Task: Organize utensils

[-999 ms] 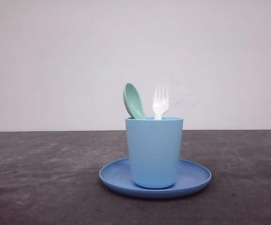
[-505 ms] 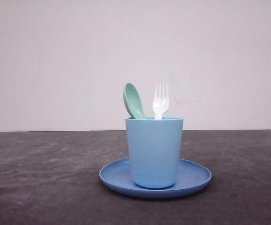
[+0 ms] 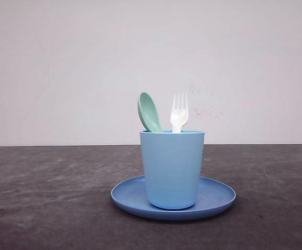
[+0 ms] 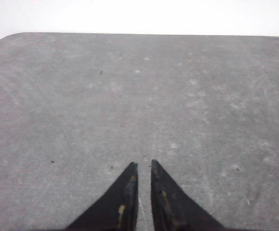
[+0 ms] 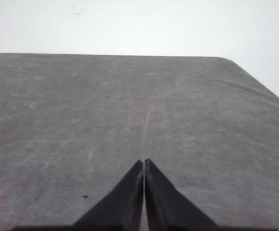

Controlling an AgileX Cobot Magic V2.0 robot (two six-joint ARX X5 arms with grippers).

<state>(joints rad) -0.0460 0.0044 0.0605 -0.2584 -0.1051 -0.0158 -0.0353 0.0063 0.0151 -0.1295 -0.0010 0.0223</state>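
The spoon point(image 3: 149, 112) and fork point(image 3: 179, 113) stand in the cup point(image 3: 172, 169) on the plate point(image 3: 217, 197). Left gripper point(image 4: 142, 165) and right gripper point(image 5: 143, 161) jaws are together above bare worktop point(image 3: 46, 198).

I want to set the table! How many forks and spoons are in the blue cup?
2. The mint-green spoon leans at the left of the cup, and the white fork stands upright beside it. Anything shorter inside the cup would be hidden.
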